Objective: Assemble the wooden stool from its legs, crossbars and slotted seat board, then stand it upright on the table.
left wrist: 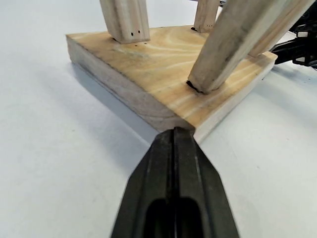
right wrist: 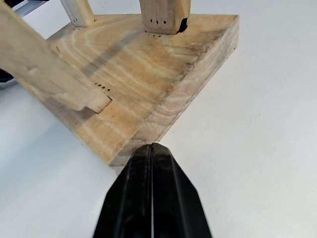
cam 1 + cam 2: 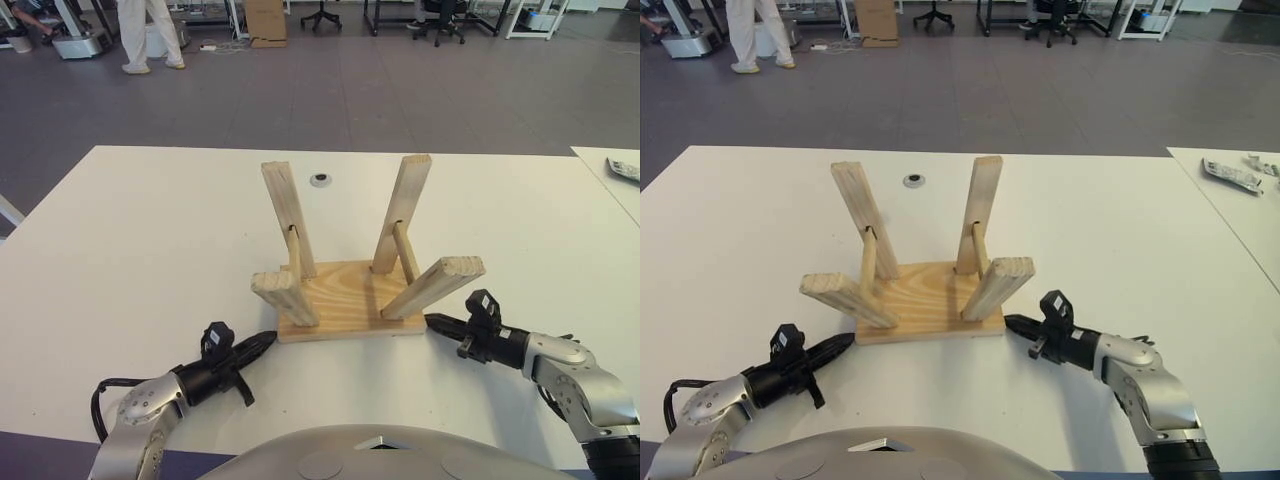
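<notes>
Stool assembled but upside down, with both claws clenched empty at the seat's near corners.

The stool (image 3: 350, 270) rests mid-table on its seat (image 3: 345, 300), with four legs (image 3: 288, 215) splayed upward. A thin crossbar (image 3: 293, 250) joins each side pair, though how firmly the joints sit is hard to tell. The left gripper (image 3: 268, 340) has its fingers pressed together on nothing, tip at the near left corner. The right gripper (image 3: 432, 320) mirrors it at the near right corner. Joining looks finished, so the step in hand is likely the flip. That calls for opening both claws, taking the seat edge or legs from both sides and turning together, so no leg pulls free. The table (image 3: 150, 230) is smooth and white, with a small dark disc (image 3: 320, 180) beyond the stool. Behind it are grey floor, office chairs (image 3: 440, 20) and a box (image 3: 265, 20).
</notes>
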Controlling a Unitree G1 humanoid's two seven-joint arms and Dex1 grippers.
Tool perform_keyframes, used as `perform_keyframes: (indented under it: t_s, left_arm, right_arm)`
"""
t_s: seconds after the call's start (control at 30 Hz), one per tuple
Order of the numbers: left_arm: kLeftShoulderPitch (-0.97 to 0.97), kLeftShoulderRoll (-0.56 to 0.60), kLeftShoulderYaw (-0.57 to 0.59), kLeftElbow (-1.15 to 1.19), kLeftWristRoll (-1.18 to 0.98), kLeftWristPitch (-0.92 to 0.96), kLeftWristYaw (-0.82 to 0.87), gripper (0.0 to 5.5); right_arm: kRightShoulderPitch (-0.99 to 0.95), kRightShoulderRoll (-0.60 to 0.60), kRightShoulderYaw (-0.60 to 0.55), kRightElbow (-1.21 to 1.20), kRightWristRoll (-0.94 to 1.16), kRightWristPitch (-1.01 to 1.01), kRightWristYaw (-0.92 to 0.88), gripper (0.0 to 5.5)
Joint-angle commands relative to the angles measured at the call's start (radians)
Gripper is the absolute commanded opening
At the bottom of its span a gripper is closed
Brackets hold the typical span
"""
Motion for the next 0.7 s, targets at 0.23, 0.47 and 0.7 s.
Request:
perform_keyframes:
  t_s: [0.23,0.47,0.7]
  left_arm:
    - [-0.111,0.013,-0.064,-0.220,-0.099,0.096,-0.010,0.02]
    - [-0.215,0.104,0.072,-0.433,-0.374,0.317,0.066,0.02]
    - [-0.165,0.127,0.068,-0.434,-0.390,0.330,0.088,0.02]
  right_arm:
    - [-0.081,0.000,-0.019,-0.112,0.114,0.075,0.043,0.00]
    - [-0.138,-0.044,-0.113,-0.250,0.275,0.224,0.057,0.00]
    - [-0.212,-0.058,-0.234,-0.274,0.407,0.326,0.025,0.00]
